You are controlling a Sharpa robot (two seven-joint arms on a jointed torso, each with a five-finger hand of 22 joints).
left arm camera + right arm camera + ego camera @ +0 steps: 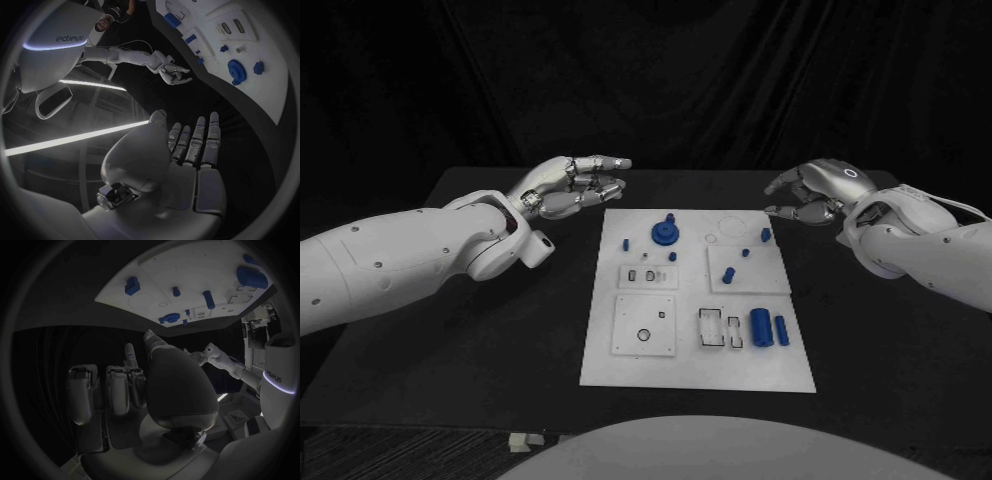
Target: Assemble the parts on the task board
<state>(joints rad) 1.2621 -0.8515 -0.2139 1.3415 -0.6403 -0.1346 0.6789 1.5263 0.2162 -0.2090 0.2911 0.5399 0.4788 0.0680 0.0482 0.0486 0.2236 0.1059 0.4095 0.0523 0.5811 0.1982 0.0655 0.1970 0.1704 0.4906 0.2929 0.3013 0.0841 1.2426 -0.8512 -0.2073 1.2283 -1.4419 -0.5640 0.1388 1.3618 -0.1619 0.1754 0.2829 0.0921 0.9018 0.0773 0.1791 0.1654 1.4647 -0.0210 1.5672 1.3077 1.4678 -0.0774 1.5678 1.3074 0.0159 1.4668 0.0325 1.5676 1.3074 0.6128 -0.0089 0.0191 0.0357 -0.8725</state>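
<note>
While both hands hung above the far half of the black worktop (502,340), nothing was held. Nearest the robot, the task board (697,375) lay flat in the middle of the worktop, its near strip bare white. Just beyond that, a square inset plate with a small ring (645,334) sat on the board's left side, and beside it stood slotted frames (715,328). A large blue cylinder (760,326) lay next to a slimmer blue bar (782,331) on the board's right side. Further on, a small plate with two dark slots (646,275) sat left, with a blue peg (731,272) right of it. Near the far edge stood a blue round gear-like part (666,234) with a knob on top, and small blue pegs (764,235) were scattered near it. Left hand (574,187) hovered off the board's far-left corner, fingers curled loosely, touching nothing; in the left wrist view its fingers (199,140) lay straight, side by side, empty. Right hand (816,192) hovered by the far-right corner, fingers bent and apart, empty; the right wrist view showed its fingers (119,387) apart, clear of the board. Only readable writing: "sharpa" (69,38) on the robot's body.
</note>
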